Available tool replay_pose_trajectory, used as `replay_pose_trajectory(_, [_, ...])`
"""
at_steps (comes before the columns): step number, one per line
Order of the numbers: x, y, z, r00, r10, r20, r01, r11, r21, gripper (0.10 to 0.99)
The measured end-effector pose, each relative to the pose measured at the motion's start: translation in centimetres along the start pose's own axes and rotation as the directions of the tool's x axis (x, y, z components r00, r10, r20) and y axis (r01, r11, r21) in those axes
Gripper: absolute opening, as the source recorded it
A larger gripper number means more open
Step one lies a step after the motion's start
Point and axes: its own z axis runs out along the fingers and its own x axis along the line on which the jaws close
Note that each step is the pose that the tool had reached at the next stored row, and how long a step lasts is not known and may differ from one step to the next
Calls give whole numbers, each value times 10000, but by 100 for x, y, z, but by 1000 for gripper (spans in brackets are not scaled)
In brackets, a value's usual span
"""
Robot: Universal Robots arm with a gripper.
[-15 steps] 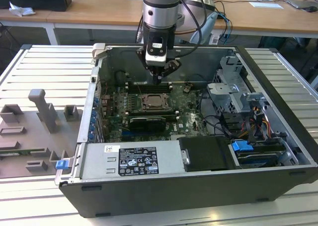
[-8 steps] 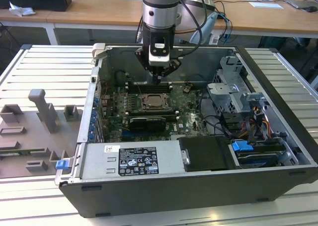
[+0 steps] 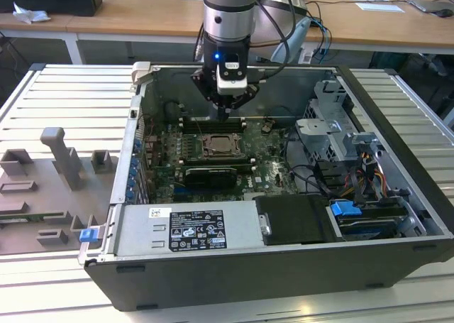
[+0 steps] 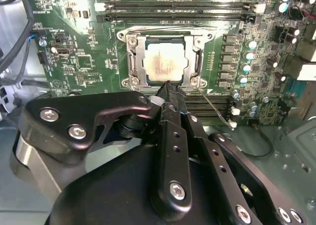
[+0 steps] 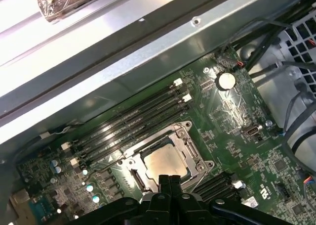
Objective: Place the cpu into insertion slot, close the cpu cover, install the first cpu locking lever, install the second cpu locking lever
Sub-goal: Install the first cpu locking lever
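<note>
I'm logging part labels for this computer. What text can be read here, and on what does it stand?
White label on the power supply: print too small to read.
Motherboard markings: too small to read.
cpu top: faint marks, unreadable.
No text can be quoted.

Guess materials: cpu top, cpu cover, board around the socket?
cpu: pale matte metal lid, likely; dull, smudged sheen. cpu cover: bare steel-looking frame; bright glints along edges. circuit board: green lacquered laminate, apparently; fine printed traces.
</note>
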Motion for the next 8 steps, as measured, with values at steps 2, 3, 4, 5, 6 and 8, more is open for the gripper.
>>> replay_pose_trajectory(2, [0,0,0,9999,-137,-4,137,9999,-1,106])
replay_pose_trajectory(3, [0,0,0,9997,-243,-7,243,9997,-2,106])
replay_pose_trajectory(4, [1,-1,0,9995,-312,-9,312,9995,-3,106])
replay_pose_trajectory(5, [2,-1,0,9992,-391,-11,391,9992,-4,106])
replay_pose_trajectory(6, [5,-3,0,9985,-541,-15,541,9985,-6,106])
replay_pose_trajectory(8, [6,-4,1,9959,-902,-26,902,9959,-10,106])
